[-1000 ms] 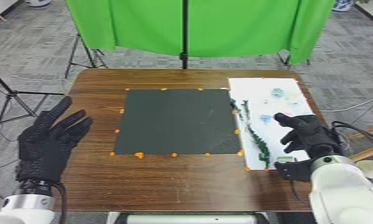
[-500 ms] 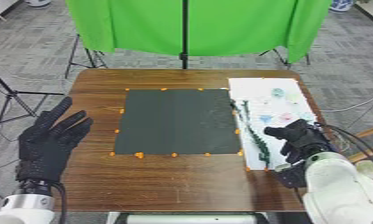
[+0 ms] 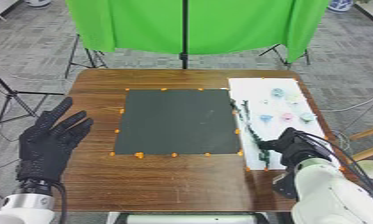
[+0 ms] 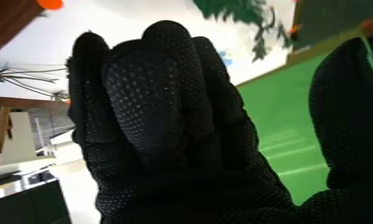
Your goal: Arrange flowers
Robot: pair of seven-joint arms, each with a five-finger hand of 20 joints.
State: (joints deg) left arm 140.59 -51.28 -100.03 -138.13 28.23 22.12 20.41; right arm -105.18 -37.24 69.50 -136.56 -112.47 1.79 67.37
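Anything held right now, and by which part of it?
Nothing is held: the right robot hand has its fingers curled with nothing visible in them, and the left robot hand is open and empty.

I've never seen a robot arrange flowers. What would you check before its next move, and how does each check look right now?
1. Dark square mat lies flat: ok.
2. Small pale-blue and pink blossoms lie on the white rectangular sheet: ok.
3. Right robot hand has its fingers curled, with nothing visibly in its grasp: ok.
4. Right robot hand is near the dark-green leafy sprigs on the sheet: ok.
5. Its fingers are lined up to grip one sprig cleanly: cannot tell.
6. Left robot hand is off to the mat's left, out of the way: ok.
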